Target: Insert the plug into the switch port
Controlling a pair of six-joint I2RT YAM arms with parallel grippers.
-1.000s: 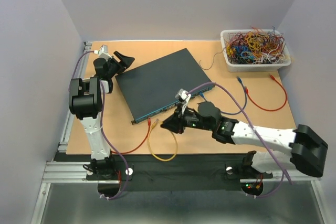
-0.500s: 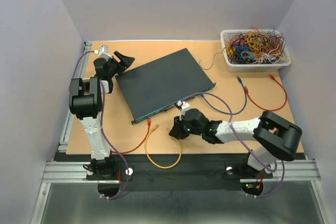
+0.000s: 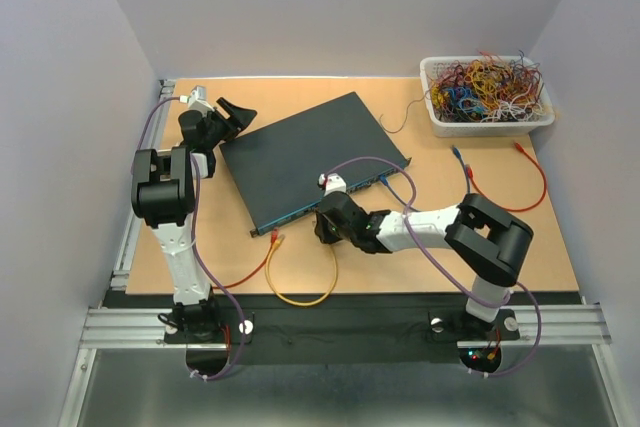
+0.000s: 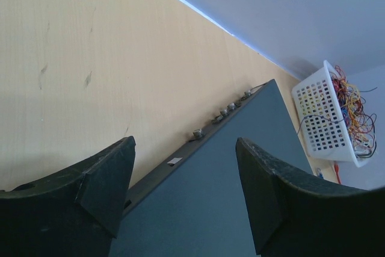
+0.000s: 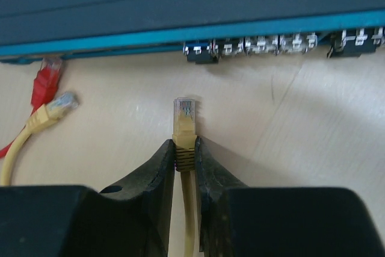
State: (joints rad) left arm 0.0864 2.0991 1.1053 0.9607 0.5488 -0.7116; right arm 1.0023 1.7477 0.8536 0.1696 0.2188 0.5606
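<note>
The dark teal switch [image 3: 300, 157] lies at an angle mid-table. Its front face shows in the right wrist view with a row of small square ports [image 5: 252, 45]. My right gripper [image 5: 184, 148] is shut on the boot of a yellow cable's plug [image 5: 184, 112]. The clear plug tip points at the ports, a short gap below them, just left of the leftmost dark port [image 5: 200, 52]. In the top view the right gripper [image 3: 323, 228] sits low at the switch's front edge. My left gripper [image 4: 184, 145] is open and empty over the switch's far-left corner [image 3: 235, 112].
A second yellow plug [image 5: 60, 103] and a red plug [image 5: 47, 76] lie against the switch front, left of my fingers. The yellow cable loops toward the near edge [image 3: 300, 297]. A white basket [image 3: 490, 125] of wires stands back right, with red [image 3: 510, 202] and blue [image 3: 455, 187] cables beside it.
My right gripper has moved down to the switch's front edge with the yellow plug in it, its arm folding. The yellow loop shifted with it. The left arm has not moved.
</note>
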